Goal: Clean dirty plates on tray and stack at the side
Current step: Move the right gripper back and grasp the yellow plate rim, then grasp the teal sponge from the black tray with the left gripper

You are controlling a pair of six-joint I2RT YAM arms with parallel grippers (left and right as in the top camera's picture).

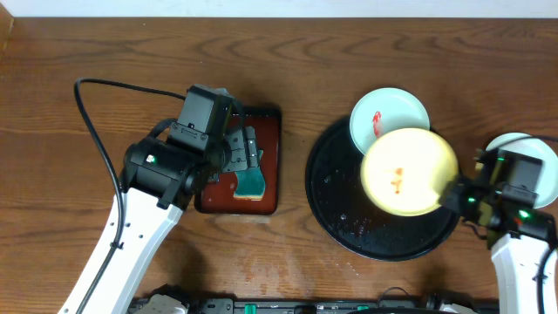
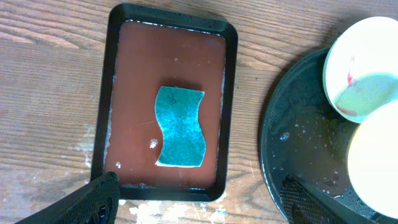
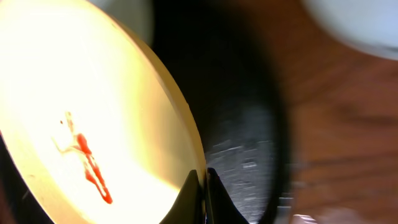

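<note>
Plates [image 1: 534, 146] look unwiped: right gripper [image 3: 203, 182] pinches the smeared yellow plate [image 1: 408, 172] above the tray [image 1: 338, 218], 1 smeared mint plate [image 1: 388, 115] waits there, left gripper [image 1: 248, 155] hangs spread over the sponge [image 2: 180, 127].

From overhead, hidden under the left gripper [image 1: 250, 157]: the left part of the reddish-brown tray [image 1: 270, 131] and the top of the blue-green sponge [image 1: 251, 183]. Overlapped by the yellow plate [image 1: 408, 172]: the lower rim of one mint plate [image 1: 390, 113] and part of the black tray [image 1: 349, 218]. Half covered by the right arm [image 1: 514, 187] and cut by the right edge: the second mint plate [image 1: 523, 142]. At the left wrist, only fingertips [image 2: 102, 196] in the bottom corners; black tray and both plates cropped at right. At the right wrist, background blurred; yellow plate cropped left, top, bottom.
</note>
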